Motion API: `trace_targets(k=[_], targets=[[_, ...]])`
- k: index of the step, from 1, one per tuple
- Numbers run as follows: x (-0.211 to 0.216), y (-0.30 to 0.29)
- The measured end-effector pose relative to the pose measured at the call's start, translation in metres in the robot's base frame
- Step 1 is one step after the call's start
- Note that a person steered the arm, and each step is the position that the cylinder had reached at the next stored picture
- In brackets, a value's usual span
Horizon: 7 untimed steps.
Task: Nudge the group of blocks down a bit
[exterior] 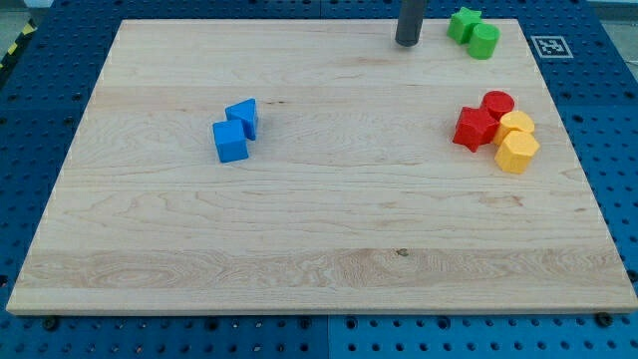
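my tip (407, 43) sits far right on the wooden board (299, 249), no pincer on the rod. the red star block (475, 129), red cylinder (497, 104), yellow cylinder (517, 124) and yellow hexagon block (516, 153) cluster near the right edge, well below it. green pair (474, 31) just right of tip; blue pair (236, 131) left.

Wooden bench (319, 229) w/ eight small blocks in three clusters.
Left of centre: two blue blocks, a cube (230, 142) touching a second blue block (243, 116) just above it. View's right: red star-ish block (475, 128) & red cylinder (497, 104) touching, w/ yellow cylinder (517, 125) & yellow hexagonal block (516, 152) pressed against them. Top right corner: green star (463, 22) beside green cylinder (484, 41), touching. My tip (407, 42) rests on the bench near the top edge, just left of the greens.
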<state>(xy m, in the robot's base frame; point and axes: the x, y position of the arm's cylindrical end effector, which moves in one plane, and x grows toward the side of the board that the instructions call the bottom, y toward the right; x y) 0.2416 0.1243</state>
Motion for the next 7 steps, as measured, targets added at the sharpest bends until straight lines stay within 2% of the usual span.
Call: trace_targets(k=[7], targets=[[0.022, 0.011]])
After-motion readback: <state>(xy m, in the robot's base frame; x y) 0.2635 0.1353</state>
